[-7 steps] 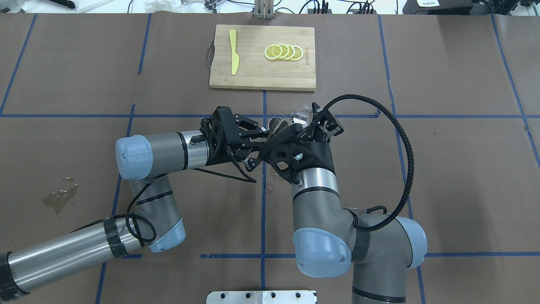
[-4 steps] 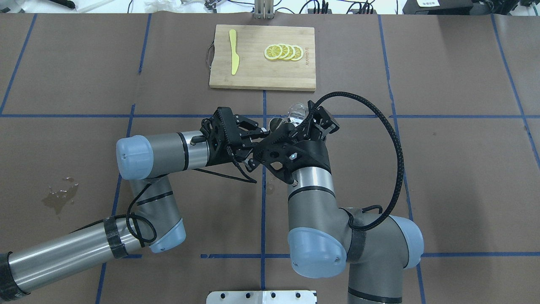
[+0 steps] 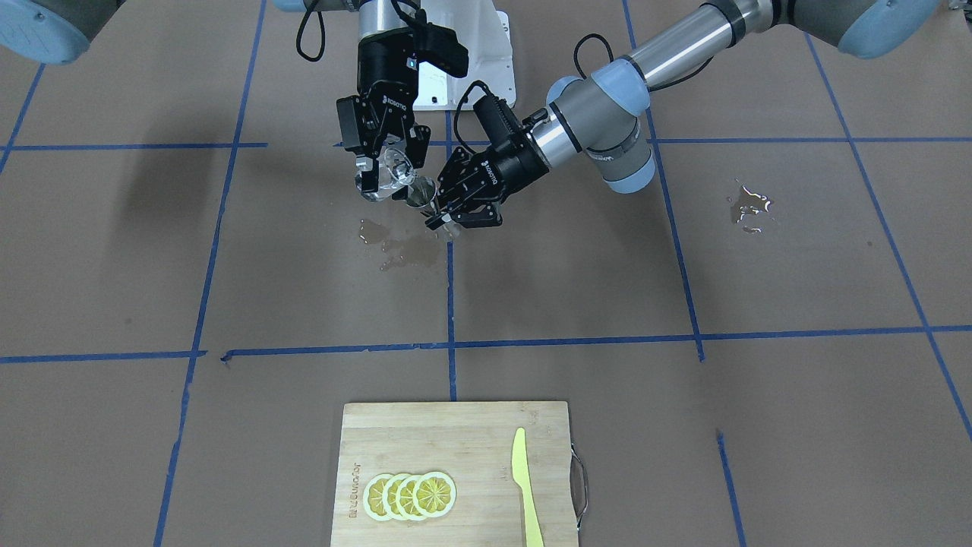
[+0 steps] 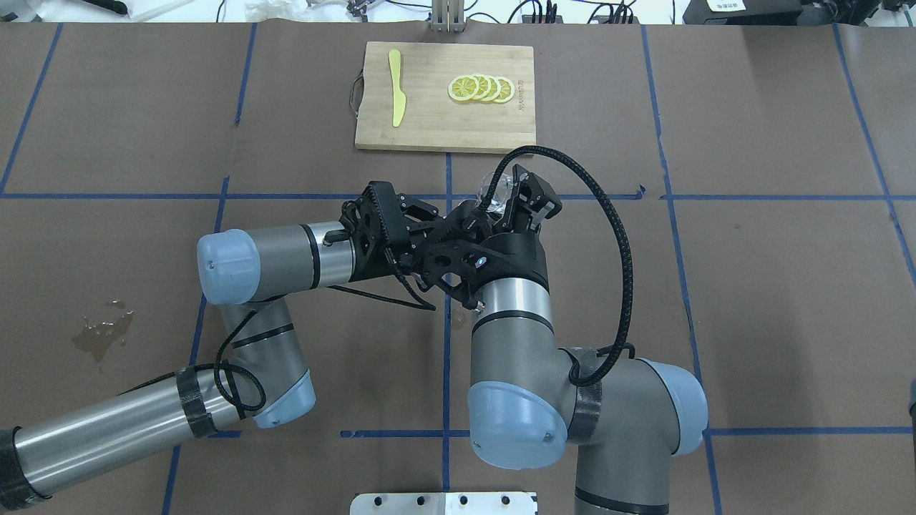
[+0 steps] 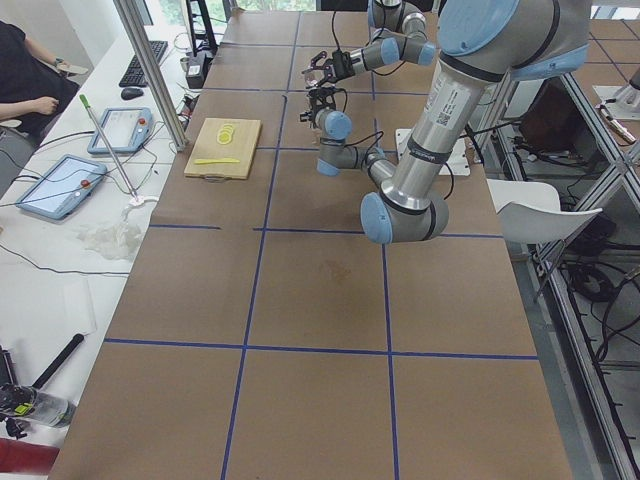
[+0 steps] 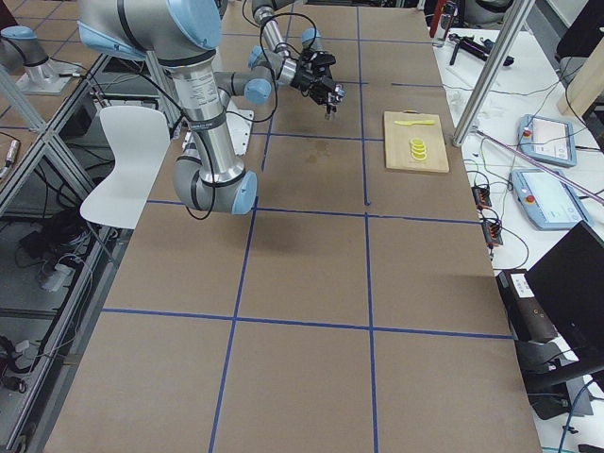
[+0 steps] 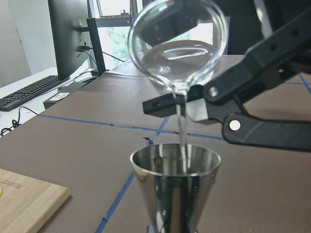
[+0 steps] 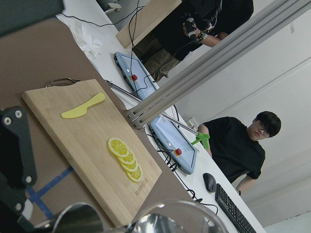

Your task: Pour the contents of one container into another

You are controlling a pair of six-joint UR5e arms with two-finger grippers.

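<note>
While the clear, rounded glass cup (image 7: 177,46) tilts mouth-down, a thin stream falls into the shiny steel jigger (image 7: 175,184).
Both hang well above the middle of the brown paper-covered surface (image 3: 683,251), with the cup's lip over the jigger's smooth open cone. The right tool (image 3: 389,173) pinches the cup and the left tool (image 3: 444,213) pinches the jigger. A wet patch (image 3: 399,247) darkens the paper beneath. Well apart lies a bamboo board (image 3: 456,425) with lemon slices (image 3: 410,495) and a yellow knife (image 3: 524,486).
</note>
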